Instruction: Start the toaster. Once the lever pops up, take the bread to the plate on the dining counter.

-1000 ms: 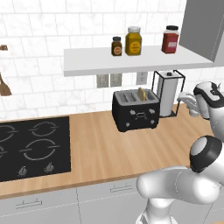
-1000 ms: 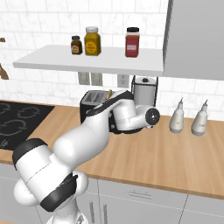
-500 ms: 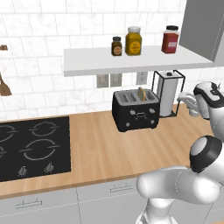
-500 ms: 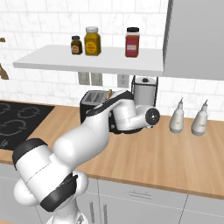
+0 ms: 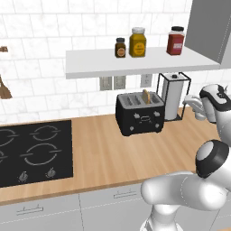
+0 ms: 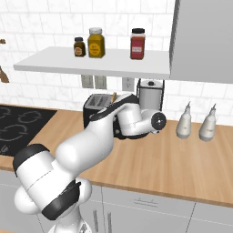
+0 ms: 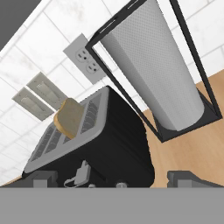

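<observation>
Hand view looks down on the toaster point(image 7: 100, 144), with the bread point(image 7: 70, 118) standing up out of one of its slots. The tool point(image 7: 114, 178) hangs off to the right of the toaster, its fingers spread wide and holding nothing. A paper towel roll point(image 7: 155, 65) stands beside the toaster on the wooden tabletop point(image 5: 103, 155).

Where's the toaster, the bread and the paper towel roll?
toaster point(image 5: 140, 118): left base view, on its black front face.
bread point(image 7: 70, 118): hand view, on the slice's flat face.
paper towel roll point(image 7: 153, 70): hand view, on the roll's side.
</observation>
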### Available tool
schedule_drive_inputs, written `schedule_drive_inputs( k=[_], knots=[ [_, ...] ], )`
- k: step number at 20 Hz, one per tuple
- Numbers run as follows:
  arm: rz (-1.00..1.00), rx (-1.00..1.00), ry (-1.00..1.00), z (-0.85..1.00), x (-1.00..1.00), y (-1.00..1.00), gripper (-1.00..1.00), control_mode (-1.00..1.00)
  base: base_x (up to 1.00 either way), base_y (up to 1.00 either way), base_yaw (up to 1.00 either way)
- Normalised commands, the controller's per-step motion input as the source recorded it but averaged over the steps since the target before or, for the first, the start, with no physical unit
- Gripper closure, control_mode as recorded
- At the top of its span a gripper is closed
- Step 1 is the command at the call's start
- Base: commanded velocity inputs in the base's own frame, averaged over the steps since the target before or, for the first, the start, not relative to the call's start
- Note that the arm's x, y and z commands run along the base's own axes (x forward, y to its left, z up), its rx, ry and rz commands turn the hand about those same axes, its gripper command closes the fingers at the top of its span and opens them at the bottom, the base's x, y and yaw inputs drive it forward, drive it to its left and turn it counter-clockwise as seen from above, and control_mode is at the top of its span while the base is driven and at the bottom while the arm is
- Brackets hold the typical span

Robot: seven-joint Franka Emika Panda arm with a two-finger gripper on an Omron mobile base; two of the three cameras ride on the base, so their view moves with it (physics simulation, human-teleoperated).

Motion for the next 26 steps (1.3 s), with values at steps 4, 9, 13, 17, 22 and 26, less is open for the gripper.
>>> schedule_drive_inputs(
  k=[4,9,13,17,22,26],
  knots=[
    [0.0,0.0,0.0,0.0,0.0,0.0,-1.0,-1.0,0.0,0.0,0.0],
    [0.0,0.0,0.0,0.0,0.0,0.0,-1.0,-1.0,0.0,0.0,0.0],
    [0.0,0.0,0.0,0.0,0.0,0.0,-1.0,-1.0,0.0,0.0,0.0],
    [0.0,0.0,0.0,0.0,0.0,0.0,-1.0,-1.0,0.0,0.0,0.0],
    [0.03,-0.01,-0.08,0.0,0.01,0.3,-1.0,-1.0,0.0,0.0,0.0],
    [0.09,-0.07,-0.22,0.0,0.05,0.57,-1.0,-1.0,0.0,0.0,0.0]
  ],
)
